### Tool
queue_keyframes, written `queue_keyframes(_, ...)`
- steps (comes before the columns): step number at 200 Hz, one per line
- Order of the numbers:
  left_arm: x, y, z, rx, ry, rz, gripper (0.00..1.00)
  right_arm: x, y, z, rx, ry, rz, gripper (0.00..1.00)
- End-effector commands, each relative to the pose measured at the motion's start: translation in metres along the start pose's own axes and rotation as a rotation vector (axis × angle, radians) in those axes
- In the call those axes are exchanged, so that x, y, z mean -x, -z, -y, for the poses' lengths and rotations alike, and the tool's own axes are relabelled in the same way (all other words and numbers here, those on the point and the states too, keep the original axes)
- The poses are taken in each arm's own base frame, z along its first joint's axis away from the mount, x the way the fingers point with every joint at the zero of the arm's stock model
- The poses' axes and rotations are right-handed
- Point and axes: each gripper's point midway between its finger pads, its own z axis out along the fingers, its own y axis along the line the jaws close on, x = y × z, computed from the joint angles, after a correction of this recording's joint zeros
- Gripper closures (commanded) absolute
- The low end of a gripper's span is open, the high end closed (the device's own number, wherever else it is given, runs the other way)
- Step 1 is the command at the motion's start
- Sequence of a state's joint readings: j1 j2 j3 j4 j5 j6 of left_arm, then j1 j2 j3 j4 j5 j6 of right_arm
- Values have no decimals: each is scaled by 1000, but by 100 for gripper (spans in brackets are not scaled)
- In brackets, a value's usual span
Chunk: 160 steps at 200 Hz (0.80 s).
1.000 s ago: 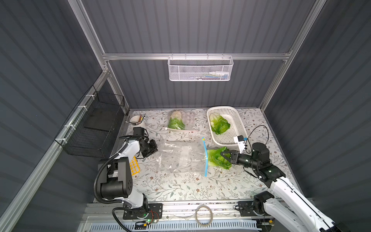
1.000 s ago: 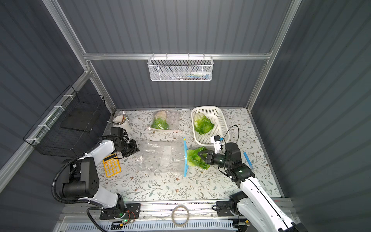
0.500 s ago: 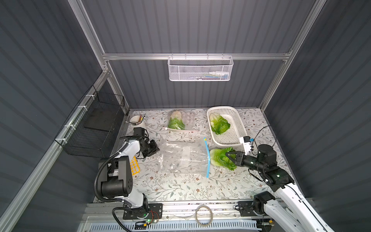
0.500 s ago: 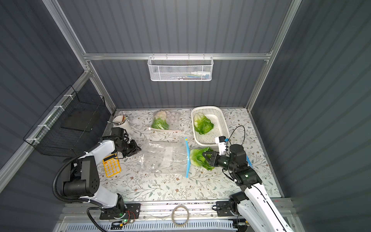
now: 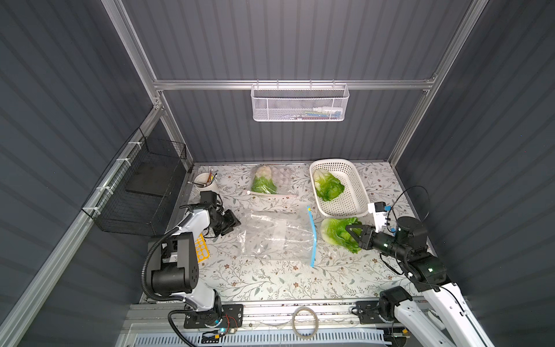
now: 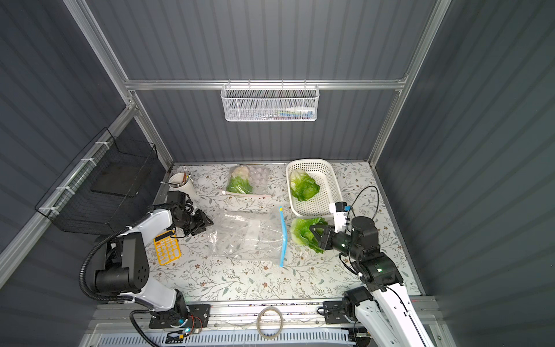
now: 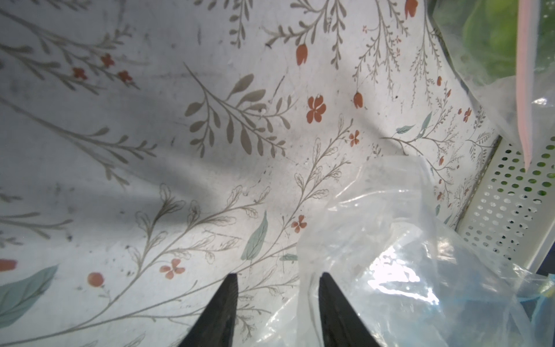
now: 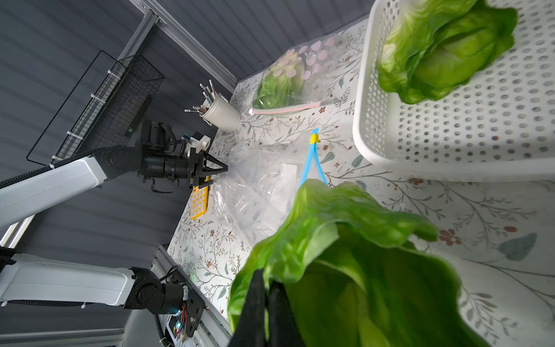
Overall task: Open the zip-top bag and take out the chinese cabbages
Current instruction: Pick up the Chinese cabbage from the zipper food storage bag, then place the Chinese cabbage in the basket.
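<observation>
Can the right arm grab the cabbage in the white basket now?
Probably not yet: the right gripper is shut on another cabbage. The basket cabbage lies uncovered nearby, so after letting go, likely yes.

A white perforated basket (image 5: pixel 350 195) stands at the far right of the floral-patterned table (image 5: pixel 270 279), and a pale cup of brushes (image 5: pixel 205 183) stands at its far left corner. A yellow calculator-like pad (image 6: pixel 167 248) lies by the left edge. A black wire basket (image 5: pixel 141 192) hangs on the left wall and a white mesh basket (image 5: pixel 298 103) on the far wall.
</observation>
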<state>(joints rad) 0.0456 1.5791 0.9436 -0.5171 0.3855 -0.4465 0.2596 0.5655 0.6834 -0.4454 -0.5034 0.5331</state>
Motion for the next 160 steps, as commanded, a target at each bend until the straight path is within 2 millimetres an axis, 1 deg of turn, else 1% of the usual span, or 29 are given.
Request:
queue_keyframes(1, 5, 11, 12, -50, -21, 26, 46, 23, 13, -12, -11, 82, 76, 100)
queue_keyframes(19, 6, 13, 14, -55, -27, 36, 38, 33, 16, -13, -26, 105, 106, 100)
queue_keyframes(47, 7, 15, 15, -64, -28, 38, 34, 49, 16, -12, -54, 136, 150, 100)
queue_keyframes(64, 7, 15, 16, -67, -28, 40, 28, 57, 13, -9, -75, 149, 162, 100)
queue_keyframes(68, 7, 15, 16, -69, -29, 40, 27, 64, 13, -11, -67, 163, 186, 100)
queue_keyframes(93, 8, 17, 16, -73, -30, 45, 21, 82, 7, -9, -78, 184, 214, 100)
queue_keyframes(112, 9, 18, 17, -76, -31, 50, 19, 98, 3, -5, -95, 197, 233, 100)
queue_keyframes(131, 9, 19, 17, -78, -30, 53, 19, 119, 2, -2, -103, 213, 266, 100)
queue_keyframes(150, 9, 20, 18, -84, -31, 54, 19, 142, -1, 5, -110, 218, 292, 100)
queue_keyframes(160, 10, 21, 19, -88, -31, 56, 19, 152, -5, 14, -121, 206, 294, 100)
